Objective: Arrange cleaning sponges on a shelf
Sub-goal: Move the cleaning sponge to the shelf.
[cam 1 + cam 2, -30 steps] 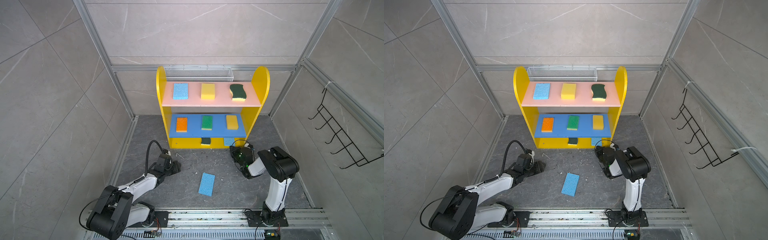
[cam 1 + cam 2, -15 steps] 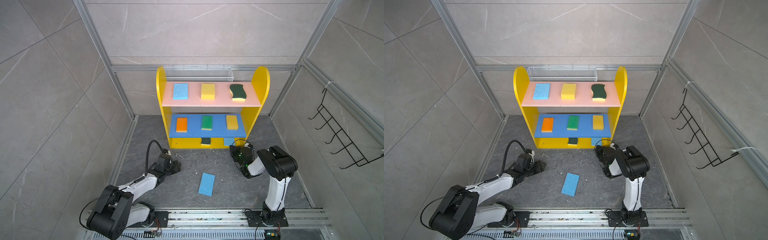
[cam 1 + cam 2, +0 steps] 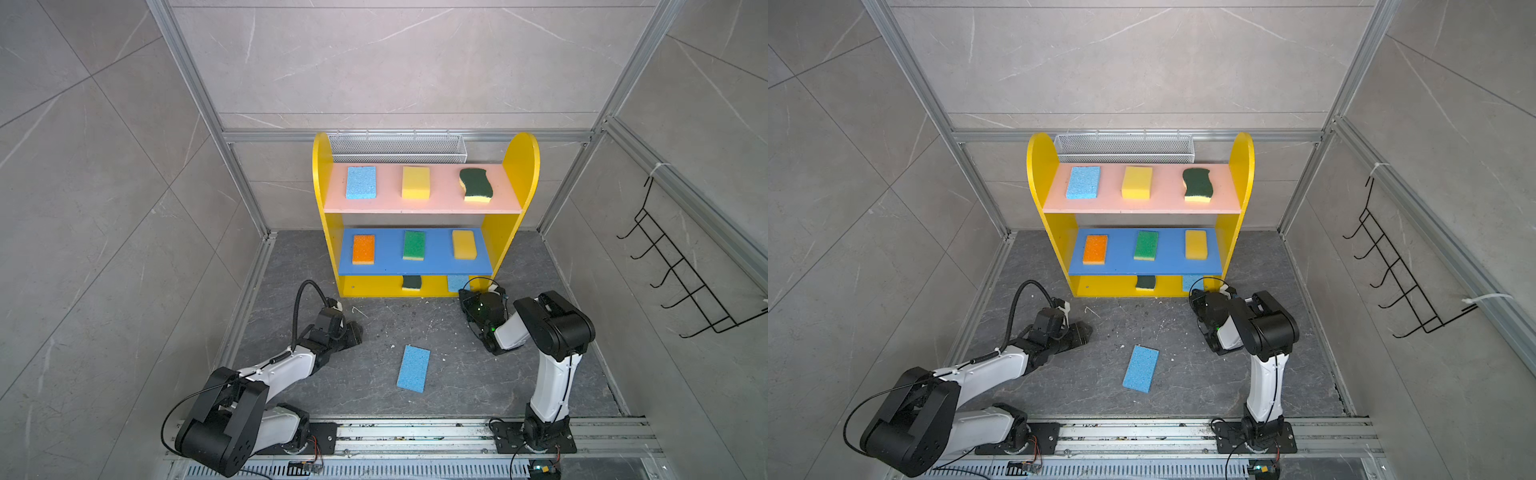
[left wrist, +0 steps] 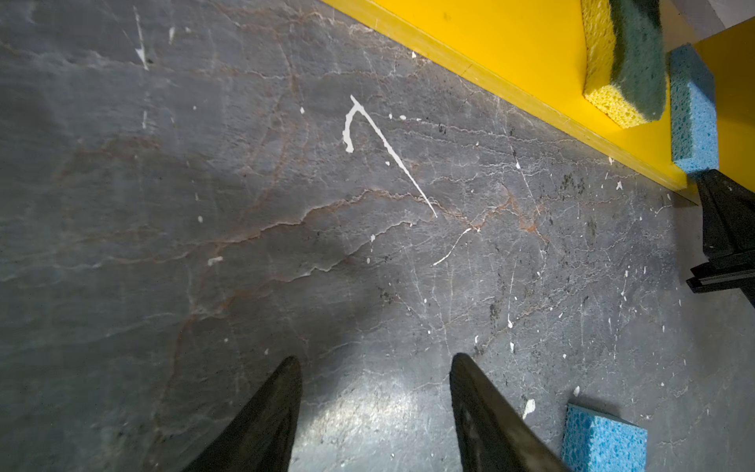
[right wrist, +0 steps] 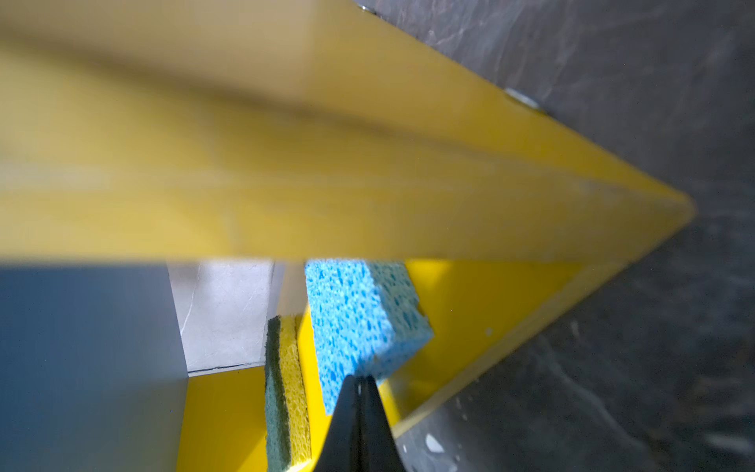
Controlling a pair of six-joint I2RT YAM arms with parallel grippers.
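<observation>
Left gripper [image 4: 374,359] hangs low over the floor [image 4: 245,204], jaws parted and empty, waiting, I'd say, on the loose blue sponge [image 3: 413,369] lying near it. Further in, right gripper [image 5: 359,380], tips pinched together, touches a second blue sponge [image 5: 363,323] on the yellow base of the shelf [image 3: 521,166], likely nudging it alongside the wavy sponge [image 5: 284,388]. Behind and above that come blue board [image 3: 436,259] and pink board [image 3: 386,204], three sponges apiece.

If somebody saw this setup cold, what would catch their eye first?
The yellow shelf at the back, with three sponges each on its pink and blue boards. Then the lone light blue sponge lying on the grey floor in front of it. The right gripper, shut, noses against another blue sponge on the shelf's base.
</observation>
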